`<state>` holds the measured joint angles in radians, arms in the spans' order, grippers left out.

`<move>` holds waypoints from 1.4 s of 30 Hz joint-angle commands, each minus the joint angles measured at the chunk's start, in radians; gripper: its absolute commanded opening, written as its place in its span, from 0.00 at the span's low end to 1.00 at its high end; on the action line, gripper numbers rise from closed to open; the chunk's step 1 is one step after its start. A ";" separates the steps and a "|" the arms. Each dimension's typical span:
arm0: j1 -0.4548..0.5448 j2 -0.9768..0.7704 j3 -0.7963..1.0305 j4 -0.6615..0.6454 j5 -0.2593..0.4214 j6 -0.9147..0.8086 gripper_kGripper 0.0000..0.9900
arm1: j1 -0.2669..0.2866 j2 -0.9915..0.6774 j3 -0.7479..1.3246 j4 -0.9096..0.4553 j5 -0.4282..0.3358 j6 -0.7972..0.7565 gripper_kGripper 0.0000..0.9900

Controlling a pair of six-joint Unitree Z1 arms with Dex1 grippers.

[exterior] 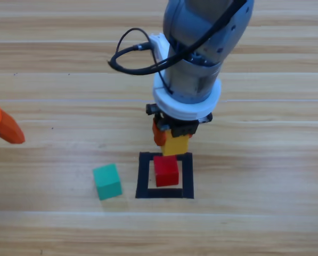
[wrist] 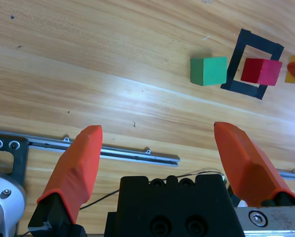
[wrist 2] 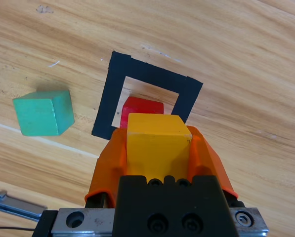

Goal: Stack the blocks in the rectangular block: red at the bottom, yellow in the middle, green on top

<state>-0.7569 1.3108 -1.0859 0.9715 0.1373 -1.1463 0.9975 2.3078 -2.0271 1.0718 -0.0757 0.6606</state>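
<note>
The red cube (exterior: 166, 170) sits inside the black tape square (exterior: 143, 176), the rectangular block, also seen in the right wrist view as red cube (wrist 2: 142, 105) in the tape square (wrist 2: 107, 98). My right gripper (exterior: 172, 140) is shut on the yellow cube (exterior: 176, 144), held just above and behind the red one; in its wrist view the yellow cube (wrist 2: 157, 143) sits between the orange jaws. The green cube (exterior: 107, 181) lies on the wood left of the square. My left gripper (exterior: 7, 128) waits open at the left edge.
The left wrist view shows the green cube (wrist: 209, 70), the red cube (wrist: 261, 71) in the tape square (wrist: 233, 71), and a metal rail (wrist: 137, 155) along the table's near side. Bare wood surrounds the square.
</note>
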 commanded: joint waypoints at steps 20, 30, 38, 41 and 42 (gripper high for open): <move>0.025 -0.002 0.054 -0.043 -0.028 0.010 0.97 | 0.066 0.111 -0.064 0.063 -0.044 0.051 0.00; 0.027 -0.002 0.055 -0.050 -0.030 0.011 0.97 | 0.070 0.121 -0.064 0.066 -0.044 0.065 0.00; 0.028 -0.002 0.063 -0.056 -0.033 0.013 0.97 | 0.070 0.127 -0.065 0.068 -0.045 0.065 0.00; 0.028 -0.002 0.064 -0.057 -0.033 0.013 0.97 | 0.070 0.131 -0.067 0.068 -0.044 0.065 0.00; 0.028 -0.002 0.064 -0.057 -0.033 0.013 0.97 | 0.070 0.133 -0.067 0.068 -0.044 0.065 0.00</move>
<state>-0.7558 1.3108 -1.0460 0.9284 0.1133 -1.1456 1.0401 2.3731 -2.0881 1.1220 -0.1096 0.7200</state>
